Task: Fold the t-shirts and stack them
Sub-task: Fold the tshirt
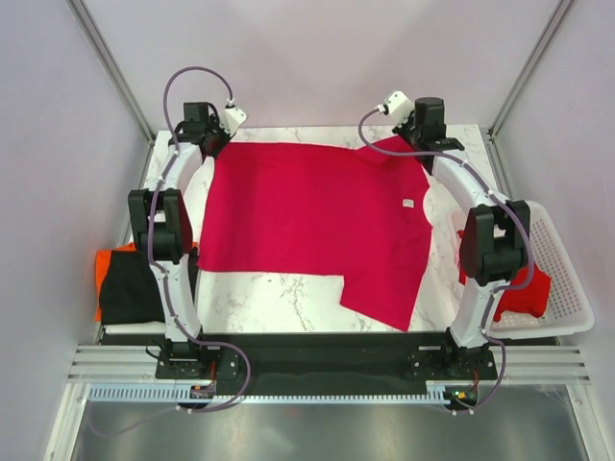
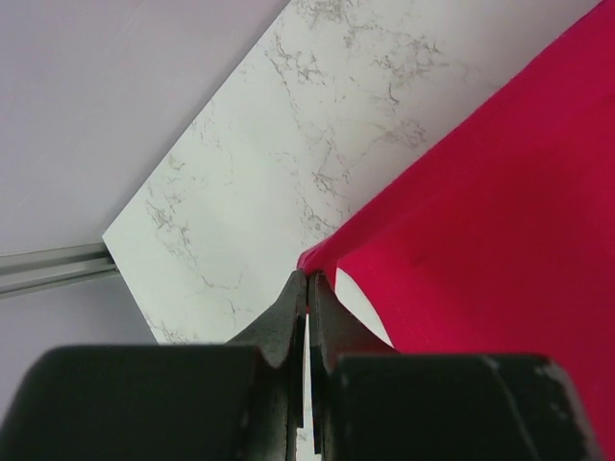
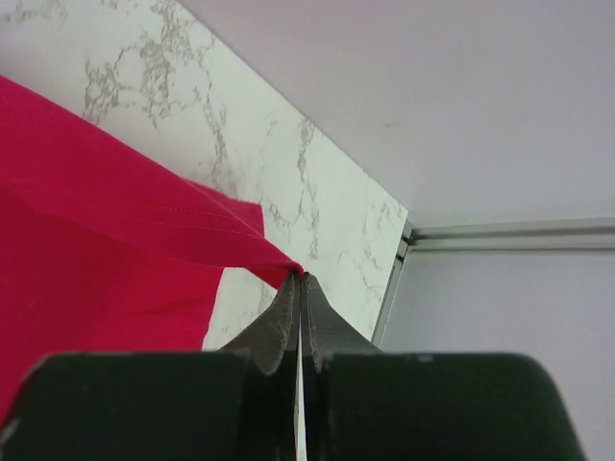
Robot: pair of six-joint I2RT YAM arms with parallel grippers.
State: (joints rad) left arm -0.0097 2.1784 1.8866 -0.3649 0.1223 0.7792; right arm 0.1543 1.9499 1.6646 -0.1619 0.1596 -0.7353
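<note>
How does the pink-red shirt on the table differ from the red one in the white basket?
The crimson shirt lies spread across the table; the red shirt sits bunched in the basket. The left gripper and right gripper each pinch a far corner of the crimson shirt; no gripper holds the red shirt. The crimson shirt looks pinker than the red shirt. Both are plain cloth.
</note>
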